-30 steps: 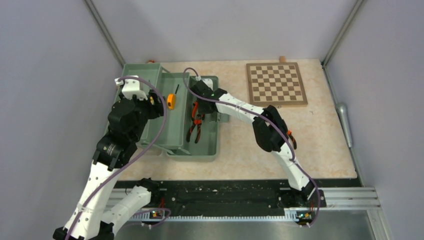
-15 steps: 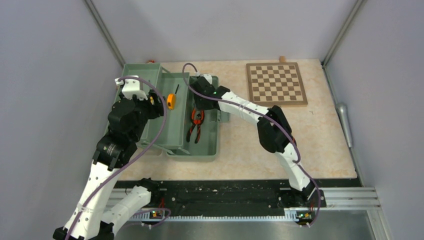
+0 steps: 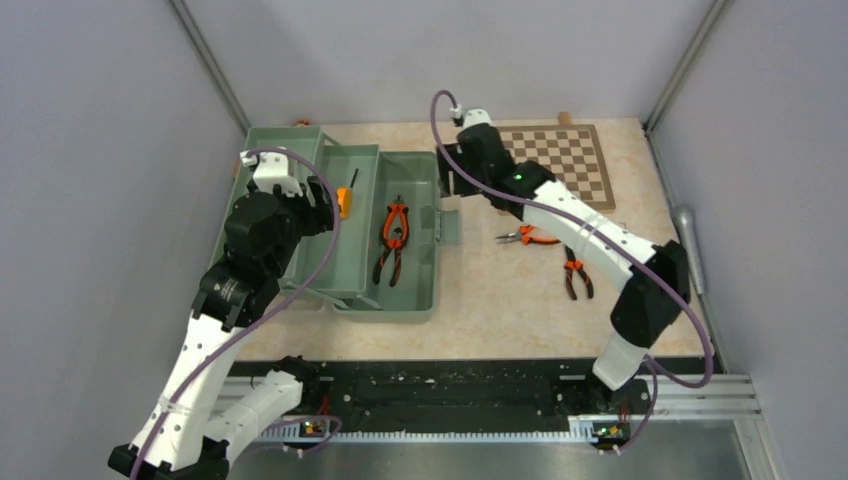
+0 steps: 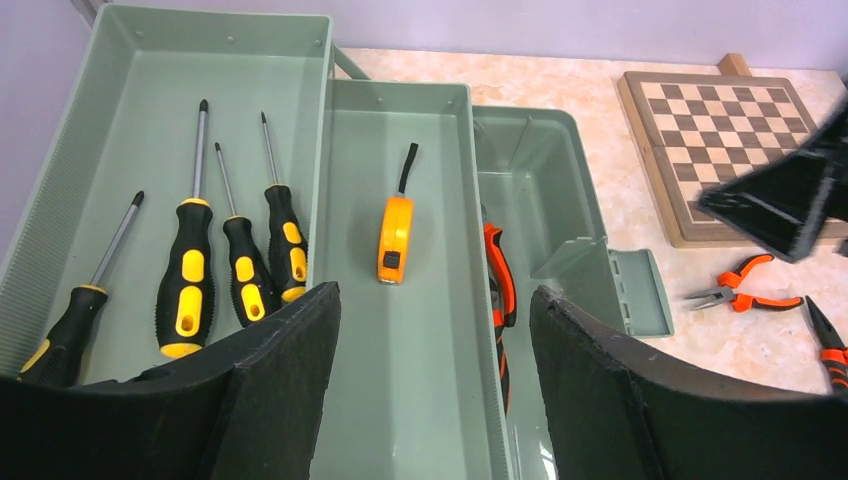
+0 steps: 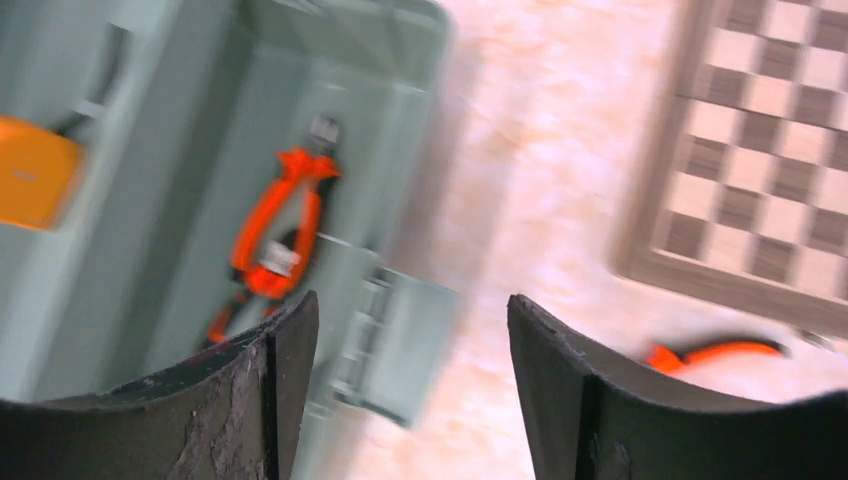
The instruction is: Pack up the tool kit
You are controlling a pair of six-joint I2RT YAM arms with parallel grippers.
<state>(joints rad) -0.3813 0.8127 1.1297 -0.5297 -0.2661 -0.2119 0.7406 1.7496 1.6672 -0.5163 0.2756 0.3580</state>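
The pale-green toolbox (image 3: 385, 310) stands open at the left, its trays spread out. In the left wrist view several yellow-black screwdrivers (image 4: 185, 285) lie in its left tray and the orange tape measure (image 4: 395, 238) in the middle tray (image 4: 430, 400). Orange-handled pliers (image 3: 393, 240) lie in the right compartment. Two more orange pliers (image 3: 527, 237) (image 3: 577, 277) lie on the table right of the box. My left gripper (image 3: 318, 203) (image 4: 432, 320) hovers open and empty over the middle tray. My right gripper (image 3: 452, 182) (image 5: 412, 330) is open and empty above the box's far right corner.
A wooden chessboard (image 3: 575, 170) lies at the back right, partly behind my right arm. A grey cylinder (image 3: 690, 245) lies along the right wall. A small wooden block (image 3: 565, 118) sits at the back edge. The box's latch flap (image 3: 447, 228) sticks out to the right.
My right arm has lifted off the pliers in the box and swung back and right, uncovering two pliers on the table. The left gripper has shifted only slightly.
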